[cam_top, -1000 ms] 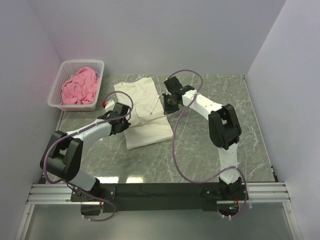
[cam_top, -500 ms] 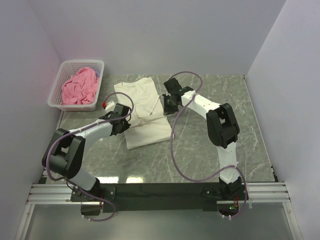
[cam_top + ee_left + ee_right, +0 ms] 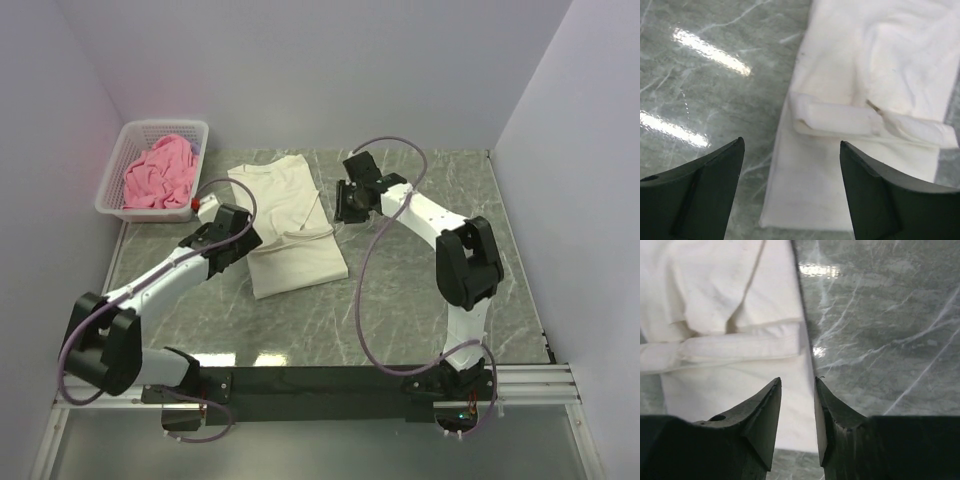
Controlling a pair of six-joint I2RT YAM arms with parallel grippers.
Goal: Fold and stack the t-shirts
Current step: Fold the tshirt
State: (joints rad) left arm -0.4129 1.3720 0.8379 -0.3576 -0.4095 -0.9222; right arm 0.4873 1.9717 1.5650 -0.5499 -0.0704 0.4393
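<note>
Top external view: I see the plain cream-white cotton t-shirt (image 3: 292, 225) lying flat as a long folded strip in the middle of the grey-green marble-patterned table (image 3: 400, 290), with a sleeve band folded across it. My left gripper (image 3: 238, 243) sits at the shirt's left edge. My right gripper (image 3: 346, 205) is just off the shirt's upper right edge, over bare table. The crumpled pink t-shirt (image 3: 158, 172) lies in the white plastic lattice basket (image 3: 150, 213) at the upper left of the frame, well apart from both grippers.

In the left wrist view my jaws stand wide apart with nothing between them. The cream shirt fills the centre and upper right, its lower hem low in the frame between the two fingers, and bare table shows on the left. In the right wrist view the jaws are parted only narrowly and hold nothing. The shirt takes up the left half of the frame, and its straight edge runs down toward the gap between the fingers.
</note>
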